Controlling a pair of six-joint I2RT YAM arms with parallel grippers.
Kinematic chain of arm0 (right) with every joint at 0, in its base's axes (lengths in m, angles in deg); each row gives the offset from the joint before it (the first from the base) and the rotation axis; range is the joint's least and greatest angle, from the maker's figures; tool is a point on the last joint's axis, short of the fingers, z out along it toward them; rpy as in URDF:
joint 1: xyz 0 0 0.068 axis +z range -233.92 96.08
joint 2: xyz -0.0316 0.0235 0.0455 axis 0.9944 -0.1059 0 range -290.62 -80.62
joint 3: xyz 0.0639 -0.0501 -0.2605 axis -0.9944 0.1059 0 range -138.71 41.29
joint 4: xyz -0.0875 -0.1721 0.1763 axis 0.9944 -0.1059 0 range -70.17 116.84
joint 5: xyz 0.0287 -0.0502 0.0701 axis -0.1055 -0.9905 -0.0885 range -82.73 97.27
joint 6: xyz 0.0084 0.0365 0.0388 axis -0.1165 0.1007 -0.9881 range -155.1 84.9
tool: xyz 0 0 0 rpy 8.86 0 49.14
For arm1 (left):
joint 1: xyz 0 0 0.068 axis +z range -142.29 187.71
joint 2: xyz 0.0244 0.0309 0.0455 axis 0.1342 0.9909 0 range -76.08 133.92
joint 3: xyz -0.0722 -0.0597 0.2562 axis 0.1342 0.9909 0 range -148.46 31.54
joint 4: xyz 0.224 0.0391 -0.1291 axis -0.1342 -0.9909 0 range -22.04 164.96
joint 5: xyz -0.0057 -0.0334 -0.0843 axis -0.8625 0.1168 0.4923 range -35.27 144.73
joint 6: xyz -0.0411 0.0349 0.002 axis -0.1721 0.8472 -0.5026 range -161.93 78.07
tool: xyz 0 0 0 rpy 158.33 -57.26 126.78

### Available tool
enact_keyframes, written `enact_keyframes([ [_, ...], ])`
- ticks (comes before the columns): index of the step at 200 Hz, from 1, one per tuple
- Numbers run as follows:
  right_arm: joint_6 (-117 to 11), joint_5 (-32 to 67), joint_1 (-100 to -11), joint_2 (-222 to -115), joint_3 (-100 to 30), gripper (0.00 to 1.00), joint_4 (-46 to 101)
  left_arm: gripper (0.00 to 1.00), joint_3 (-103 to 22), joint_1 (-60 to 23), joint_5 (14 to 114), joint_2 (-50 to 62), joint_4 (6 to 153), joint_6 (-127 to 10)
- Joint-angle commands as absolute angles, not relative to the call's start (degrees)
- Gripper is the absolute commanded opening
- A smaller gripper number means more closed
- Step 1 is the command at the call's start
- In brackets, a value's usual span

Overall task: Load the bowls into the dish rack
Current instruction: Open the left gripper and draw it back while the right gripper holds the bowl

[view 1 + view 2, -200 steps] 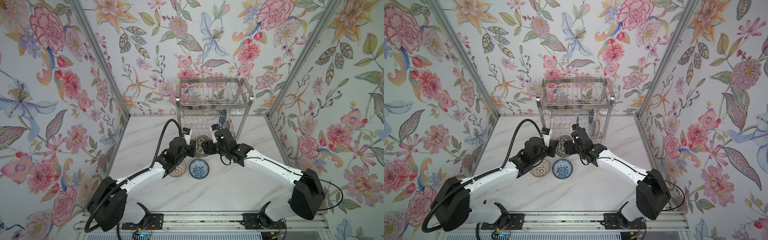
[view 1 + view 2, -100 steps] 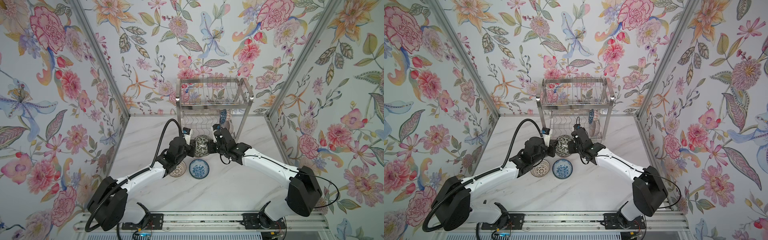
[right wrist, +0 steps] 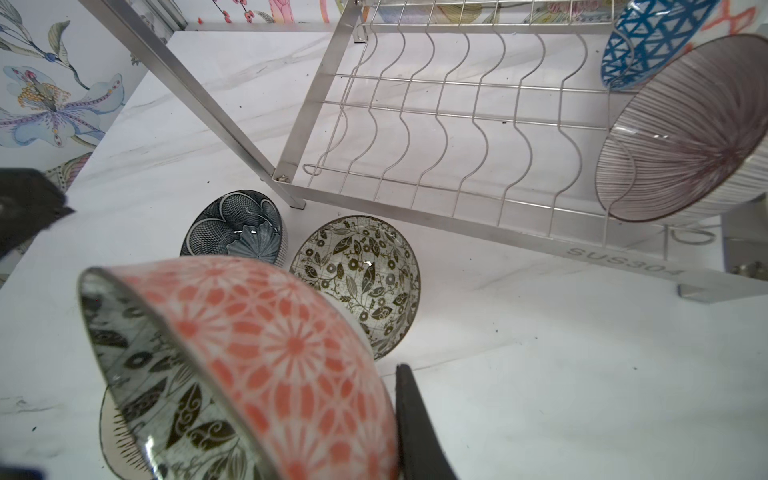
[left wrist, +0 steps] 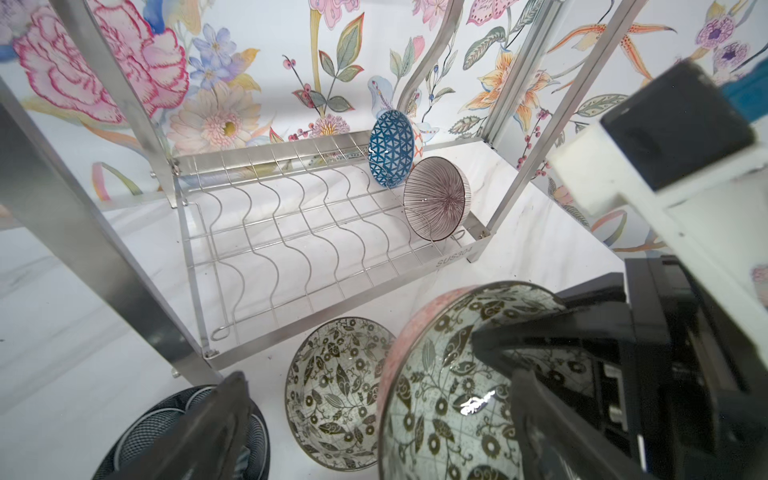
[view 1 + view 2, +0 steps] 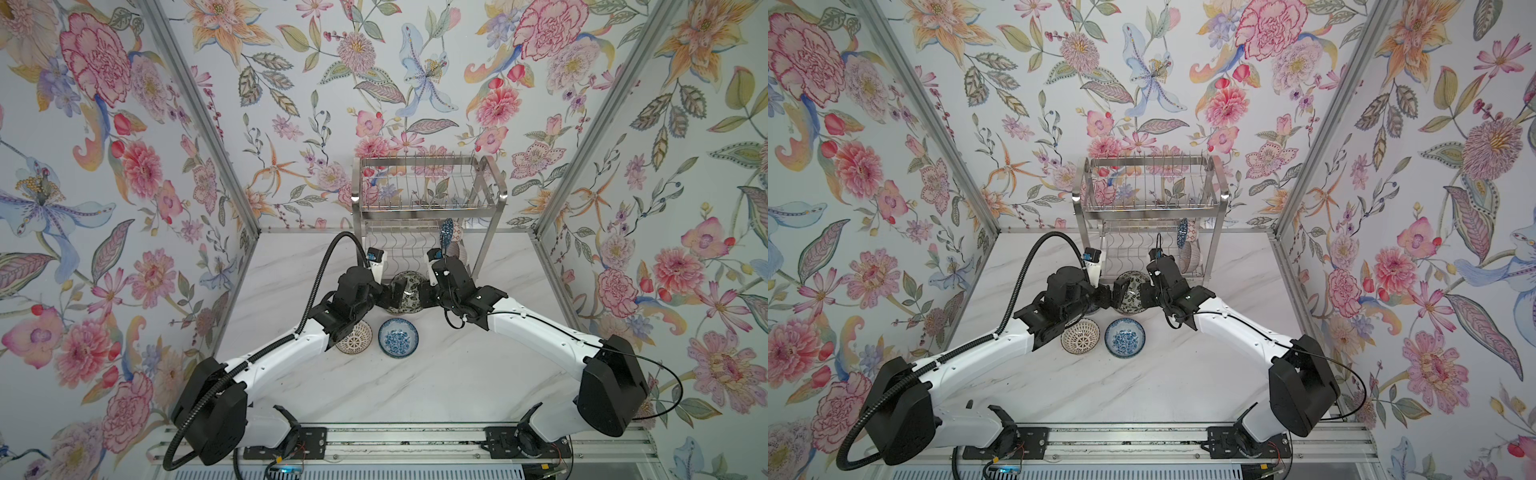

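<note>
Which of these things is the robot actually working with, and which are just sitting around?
Part of the job: pink-backed bowl, leaf bowl, dark net bowl, blue floral bowl, lattice bowl, blue triangle bowl, lined bowl, dish rack.
Just background: marble table, floral walls, black cable.

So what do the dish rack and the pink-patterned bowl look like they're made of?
The dish rack looks like stainless steel: brushed flat bands, bright wire, a SUS304 stamp. The pink-patterned bowl is probably glazed ceramic: glossy, with sharp highlights inside.
</note>
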State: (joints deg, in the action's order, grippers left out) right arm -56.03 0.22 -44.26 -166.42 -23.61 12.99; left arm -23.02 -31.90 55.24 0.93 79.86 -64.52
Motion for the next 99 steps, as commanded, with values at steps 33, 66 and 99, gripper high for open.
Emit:
enact_keyframes([
  [33,-47.37,-7.54,-46.48,-165.4,-26.72,0.0,13.53,0.99,-30.6,-27.85,48.26,-7.53,56.27,-54.65],
  [66,-42.3,-14.8,-46.47,-167.08,-29.03,0.0,12.4,0.99,-30.63,-20.1,48.87,-11.6,51.36,-51.25],
  [99,-37.93,-20.7,-46.47,-169.48,-31.71,0.0,11.83,0.99,-25.86,-13.04,51.69,-14.46,54.72,-48.37],
])
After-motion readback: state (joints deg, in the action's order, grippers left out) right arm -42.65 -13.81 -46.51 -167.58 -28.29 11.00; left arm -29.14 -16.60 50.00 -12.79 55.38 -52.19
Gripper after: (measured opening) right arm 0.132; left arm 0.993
